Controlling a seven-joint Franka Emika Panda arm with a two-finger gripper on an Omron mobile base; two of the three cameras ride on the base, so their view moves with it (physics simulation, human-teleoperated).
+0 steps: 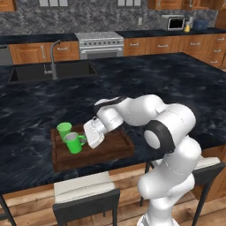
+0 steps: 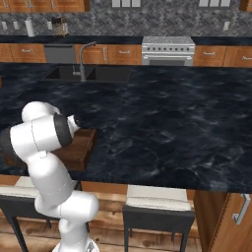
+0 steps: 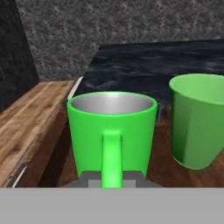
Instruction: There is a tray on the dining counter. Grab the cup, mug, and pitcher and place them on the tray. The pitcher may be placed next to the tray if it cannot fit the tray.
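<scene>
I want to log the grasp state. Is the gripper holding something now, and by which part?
Yes. The gripper is shut on the mug, holding it by its loop handle, over the tray beside the cup.

Green mug [image 1: 75, 142] upright in my brown tray [image 1: 115, 150], handle toward me; green cup [image 1: 64, 129] just beside; tray near bench [image 1: 176, 88] edge.

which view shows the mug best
The hand view: the mug sits close up, handle facing the camera, pale inside visible, the cup beside it. The left base view shows the mug small on the tray, next to the gripper. In the right base view the arm blocks it.
</scene>
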